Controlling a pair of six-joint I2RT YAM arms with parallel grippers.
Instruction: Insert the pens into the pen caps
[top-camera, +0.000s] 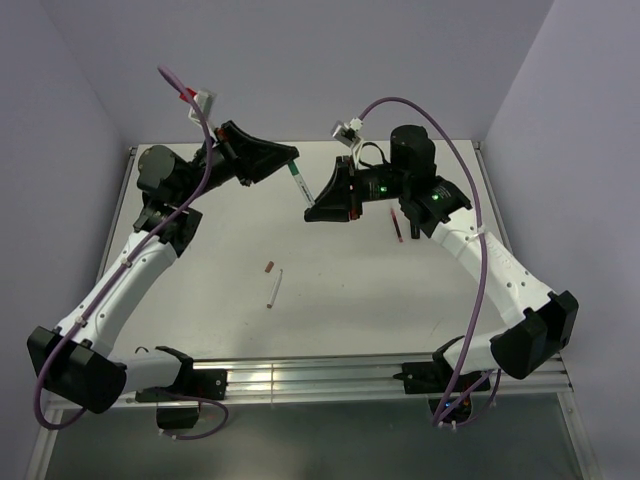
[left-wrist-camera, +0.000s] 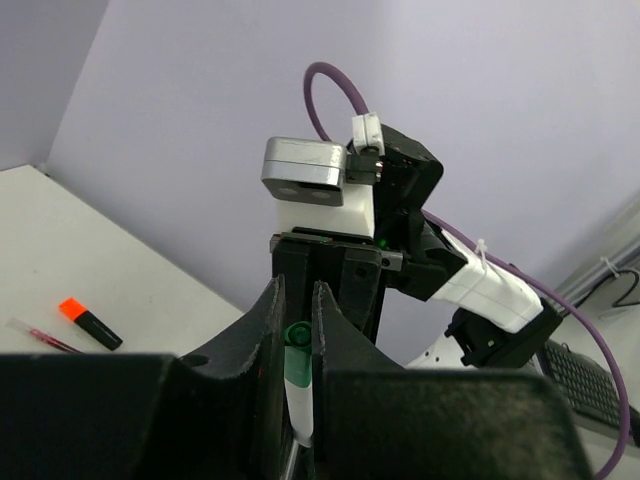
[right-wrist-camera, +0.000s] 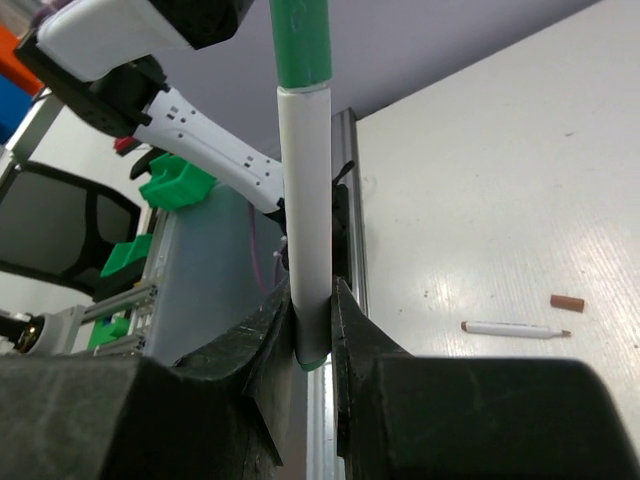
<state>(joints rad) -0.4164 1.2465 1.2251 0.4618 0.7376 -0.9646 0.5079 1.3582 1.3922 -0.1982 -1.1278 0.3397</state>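
While the green cap (left-wrist-camera: 297, 362) is sitting on the end of a white pen (right-wrist-camera: 305, 200) above the bench (top-camera: 230, 250), the left hand (left-wrist-camera: 297, 305) is pinching that cap and the right hand (right-wrist-camera: 315, 310) is gripping the barrel. Down on the bench, a second white pen (top-camera: 274, 288) is lying near a brownish-red cap (top-camera: 268, 267).

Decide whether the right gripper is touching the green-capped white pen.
Touching. The right wrist view shows the right gripper closed on the white pen, with both fingers pressed against its barrel and no gap on either side.
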